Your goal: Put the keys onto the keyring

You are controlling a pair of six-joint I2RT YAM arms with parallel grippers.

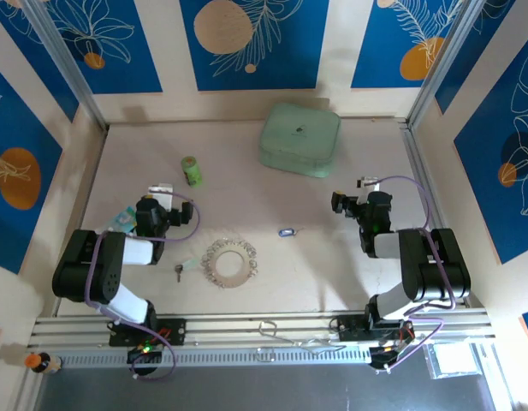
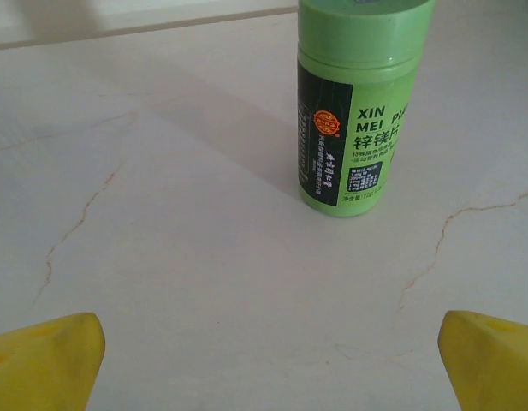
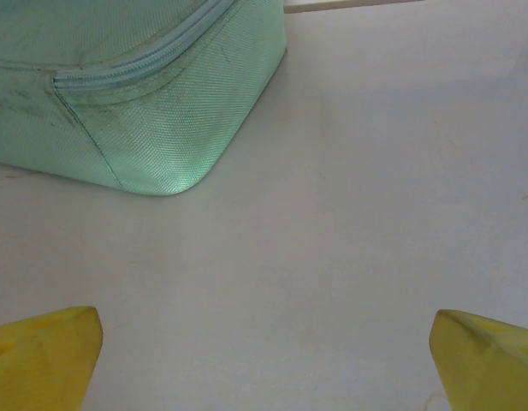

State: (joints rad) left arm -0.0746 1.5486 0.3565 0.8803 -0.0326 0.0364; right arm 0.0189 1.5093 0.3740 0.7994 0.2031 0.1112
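Observation:
The keyring (image 1: 230, 263), a large silvery ring with a bumpy rim, lies flat on the table near the front middle. A dark-headed key (image 1: 178, 272) lies just left of it. A small silvery-blue key (image 1: 287, 232) lies to its upper right. My left gripper (image 1: 160, 195) (image 2: 268, 360) hovers left of the ring, open, with bare table between its yellow fingertips (image 2: 50, 355). My right gripper (image 1: 358, 195) (image 3: 264, 360) is at the right side, also open over bare table, its yellow fingertips (image 3: 482, 355) wide apart.
A green cylinder bottle (image 1: 191, 171) (image 2: 358, 111) stands just ahead of the left gripper. A mint-green zippered case (image 1: 299, 139) (image 3: 135, 94) sits at the back, ahead and left of the right gripper. A teal packet (image 1: 122, 218) lies by the left arm. Walls enclose the table.

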